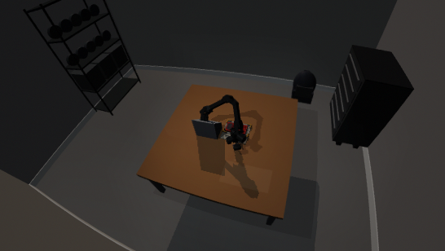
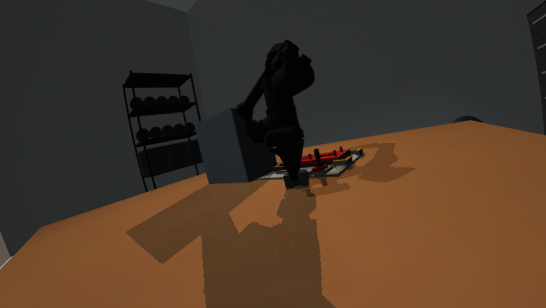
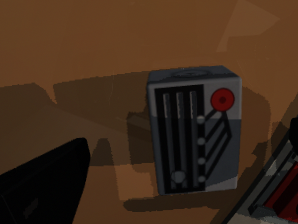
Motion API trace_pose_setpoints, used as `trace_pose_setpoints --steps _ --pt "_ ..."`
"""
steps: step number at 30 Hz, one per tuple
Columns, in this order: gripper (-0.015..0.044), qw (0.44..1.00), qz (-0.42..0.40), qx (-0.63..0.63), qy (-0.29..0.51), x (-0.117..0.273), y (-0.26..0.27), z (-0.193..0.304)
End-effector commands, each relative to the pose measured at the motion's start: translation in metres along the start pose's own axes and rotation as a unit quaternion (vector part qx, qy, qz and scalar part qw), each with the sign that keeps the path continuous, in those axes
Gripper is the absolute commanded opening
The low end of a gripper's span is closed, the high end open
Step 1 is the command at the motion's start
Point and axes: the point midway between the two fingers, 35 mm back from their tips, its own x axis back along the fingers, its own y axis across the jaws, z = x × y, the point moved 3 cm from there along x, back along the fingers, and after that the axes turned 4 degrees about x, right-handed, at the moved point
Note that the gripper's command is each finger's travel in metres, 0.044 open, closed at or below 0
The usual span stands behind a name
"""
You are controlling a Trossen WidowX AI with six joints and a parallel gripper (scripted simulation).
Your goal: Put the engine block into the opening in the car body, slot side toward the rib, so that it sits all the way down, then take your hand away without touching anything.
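Wrist view, grey engine block (image 2: 289,182) (image 3: 196,131), black slots, red disc.

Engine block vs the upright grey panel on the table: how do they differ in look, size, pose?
Size: the engine block is far smaller than the grey panel.
Look: the block's upper face carries dark slots and a red disc; the panel's broad side shows no such markings.
Pose: the block lies low by the fingers; the panel stands tall beside the arm.
Shared: both have greyish, boxy bodies and sit outside the car body's opening.

Dim room; hard-edged shadows across orange tabletop (image 1: 179,159) (image 2: 425,240) (image 3: 100,30); dark arm (image 1: 237,112) (image 2: 280,100) near-silhouette.
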Motion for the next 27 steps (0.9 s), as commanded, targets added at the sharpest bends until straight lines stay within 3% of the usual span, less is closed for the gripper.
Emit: trace_pose_setpoints --steps 1,10,18,22,27 --pt "0.0387 1.0 0.004 -0.003 0.0 -0.005 -0.002 -0.001" --pt "0.0151 1.0 0.004 -0.003 0.0 -0.005 -0.002 -0.001" --pt "0.0098 1.0 0.004 -0.003 0.0 -0.005 -0.002 -0.001" --pt "0.0 1.0 -0.001 0.0 0.004 0.0 0.0 0.0" --pt "0.0 1.0 -0.016 0.01 0.014 0.013 0.005 0.002"
